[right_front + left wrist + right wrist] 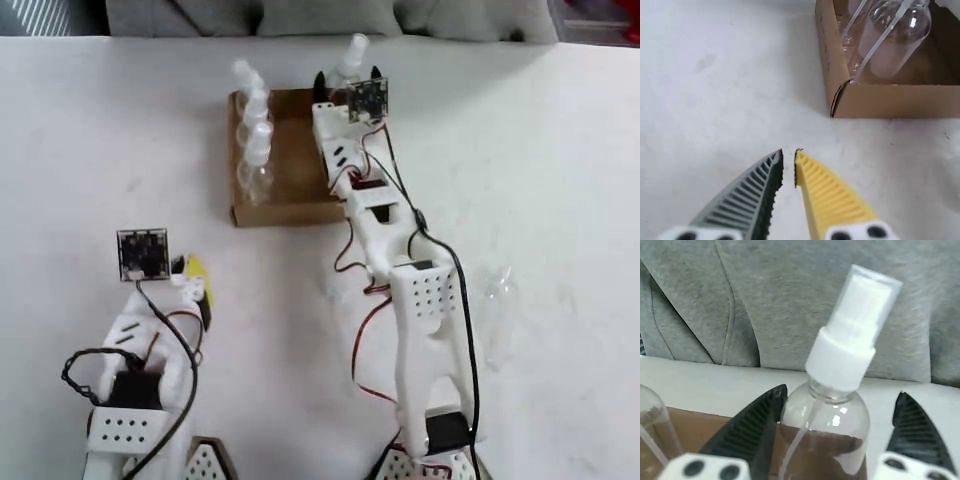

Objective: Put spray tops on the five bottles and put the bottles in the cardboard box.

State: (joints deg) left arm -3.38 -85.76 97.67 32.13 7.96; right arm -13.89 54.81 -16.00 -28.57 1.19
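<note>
High view: the white surface [120, 140] carries two arms. The right arm [425, 300] stretches from the lower right of the frame up to the centre top, and the left arm [140, 360] sits folded at lower left. The cardboard box [300, 190] lies open at upper centre. Three bottles in the box [257, 165], each with a spray top, lie in a row along its left wall. One loose bottle [498, 300] lies on the surface at right, well apart from the box; its neck end is too faint to read. The right pincer [348, 78] is at the box's upper right corner, jaws spread wide around a capped bottle [352, 58]. Right wrist view: the right pincer [842, 390] has one black finger just beside the capped bottle [830, 425] and the other clearly apart from it. The white spray top [852, 330] sits on the neck. Whether the bottle's base rests inside the box cannot be told. Left wrist view: the left pincer [789, 151], with one grey and one yellow finger, is nearly closed on nothing, its tips over bare surface near a box corner [890, 102].
</note>
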